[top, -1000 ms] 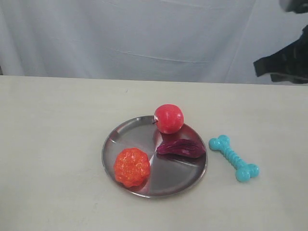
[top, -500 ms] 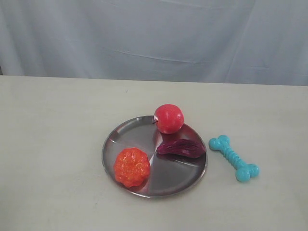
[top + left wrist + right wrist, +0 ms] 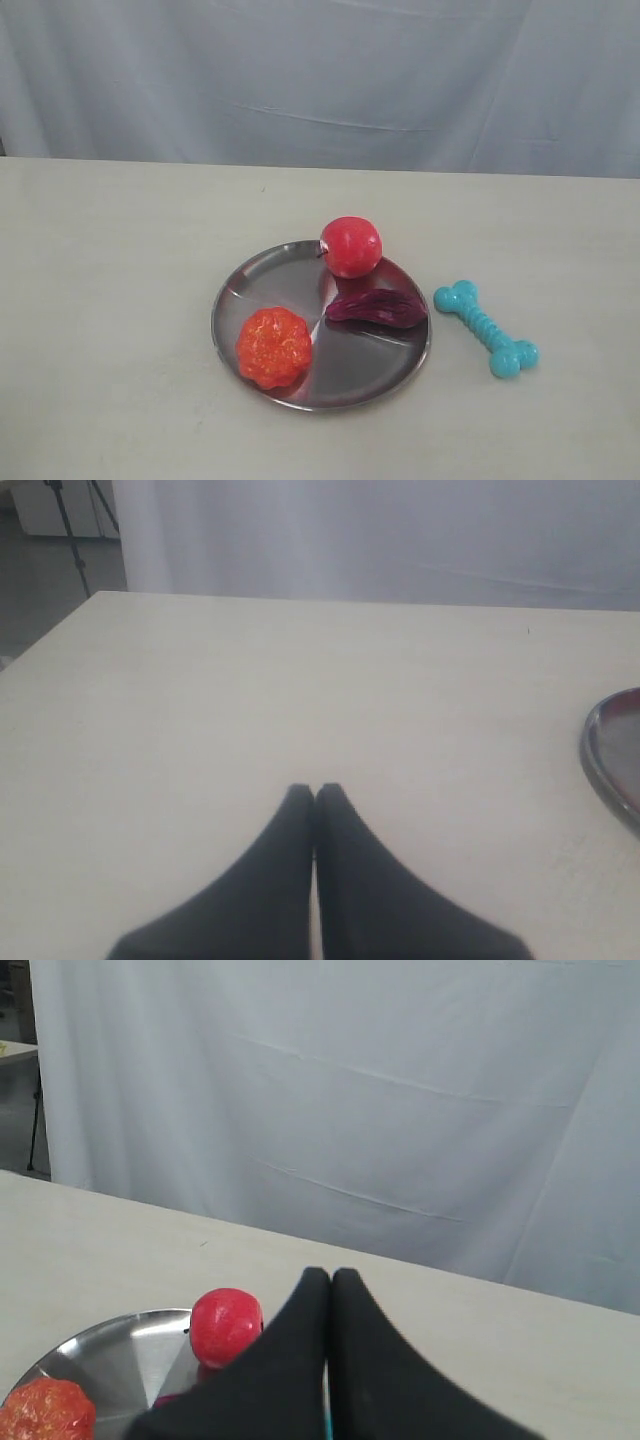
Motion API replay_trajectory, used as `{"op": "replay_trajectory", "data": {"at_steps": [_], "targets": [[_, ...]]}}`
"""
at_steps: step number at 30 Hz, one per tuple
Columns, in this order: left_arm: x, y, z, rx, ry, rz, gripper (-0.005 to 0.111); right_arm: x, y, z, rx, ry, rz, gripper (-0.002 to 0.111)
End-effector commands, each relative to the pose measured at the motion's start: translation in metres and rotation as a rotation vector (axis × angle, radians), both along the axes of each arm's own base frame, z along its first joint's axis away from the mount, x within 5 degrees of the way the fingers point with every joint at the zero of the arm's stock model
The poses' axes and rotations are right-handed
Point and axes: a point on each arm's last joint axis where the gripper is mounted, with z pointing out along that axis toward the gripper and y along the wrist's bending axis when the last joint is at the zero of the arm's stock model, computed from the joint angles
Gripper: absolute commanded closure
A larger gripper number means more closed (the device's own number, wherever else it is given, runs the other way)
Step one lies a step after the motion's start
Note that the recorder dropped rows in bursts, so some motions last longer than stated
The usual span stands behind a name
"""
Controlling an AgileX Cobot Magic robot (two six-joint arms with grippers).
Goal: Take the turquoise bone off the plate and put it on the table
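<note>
Fingers (image 3: 280,880) of the left gripper (image 3: 315,792) are pressed tip to tip with nothing between them, and we see them hanging over bare off-white matte tabletop (image 3: 200,700). Only a curved sliver of the round shiny silver metal plate (image 3: 608,765) shows in that wrist view; the frame edge cuts off the rest.

The right gripper (image 3: 330,1276) is likewise closed on nothing. Its dark fingers (image 3: 380,1380) block much of the scene below them. Past them we make out part of the plate (image 3: 110,1345), a glossy red ball (image 3: 226,1326) and the cut-off top of a bumpy orange ball (image 3: 42,1412).

From the exterior view we find the small turquoise ribbed rubber bone (image 3: 486,328) lying flat on the table (image 3: 110,260). It sits just beside the plate (image 3: 275,272) on the right, apart from the rim and angled diagonally. On the plate rest the red ball (image 3: 351,246), the orange ball (image 3: 274,346) and a dark purple wrinkled piece (image 3: 375,307), whose kind we cannot tell.
</note>
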Motion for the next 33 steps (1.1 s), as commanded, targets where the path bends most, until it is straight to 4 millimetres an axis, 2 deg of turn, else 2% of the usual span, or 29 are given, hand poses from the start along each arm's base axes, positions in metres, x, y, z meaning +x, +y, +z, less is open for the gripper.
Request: {"op": "replay_trajectory", "data": {"at_steps": [1, 7, 12, 20, 23, 26, 28, 33], "targets": [[0.000, 0.000, 0.000, -0.003, -0.004, 0.006, 0.107, -0.004, 0.000, 0.002, 0.003, -0.029, -0.003, 0.108], [0.000, 0.000, 0.000, -0.003, -0.004, 0.006, 0.107, -0.006, 0.001, 0.002, 0.002, -0.035, 0.005, 0.108], [0.000, 0.000, 0.000, -0.003, -0.004, 0.006, 0.107, -0.016, -0.001, 0.006, 0.001, -0.082, -0.039, 0.108], [0.000, 0.000, 0.000, -0.003, -0.004, 0.006, 0.107, -0.049, 0.000, 0.014, -0.042, -0.228, -0.168, 0.108], [0.000, 0.000, 0.000, -0.003, -0.004, 0.006, 0.107, -0.064, 0.005, 0.013, -0.003, -0.271, -0.178, 0.108], [0.000, 0.000, 0.000, -0.003, -0.004, 0.006, 0.107, -0.077, 0.008, 0.007, -0.044, -0.282, -0.207, 0.108], [0.000, 0.000, 0.000, -0.003, -0.004, 0.006, 0.107, -0.078, 0.008, -0.001, -0.057, -0.302, -0.210, 0.108], [0.000, 0.000, 0.000, -0.003, -0.004, 0.006, 0.107, -0.056, 0.001, -0.046, -0.032, -0.209, -0.208, 0.108]]}}
